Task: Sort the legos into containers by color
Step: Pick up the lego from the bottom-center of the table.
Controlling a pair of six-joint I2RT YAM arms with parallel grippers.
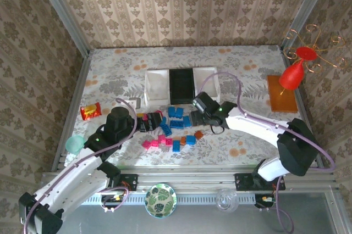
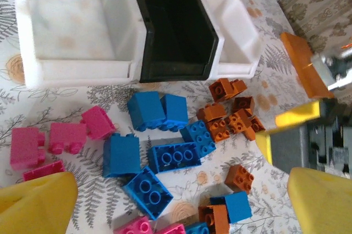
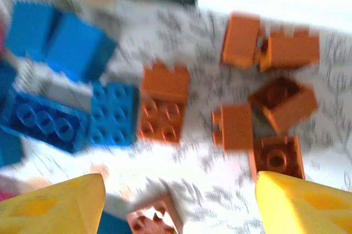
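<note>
Black rectangular plastic tray (image 1: 181,85): white plastic trays (image 1: 157,87) at its 9 and 3 o'clock, small plastic bricks (image 1: 176,112) at 6 o'clock.

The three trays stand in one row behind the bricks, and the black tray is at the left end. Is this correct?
Not quite. The black tray is in the middle, between the left white tray and the right white tray, as the top external view shows. The row does stand behind the bricks.
</note>
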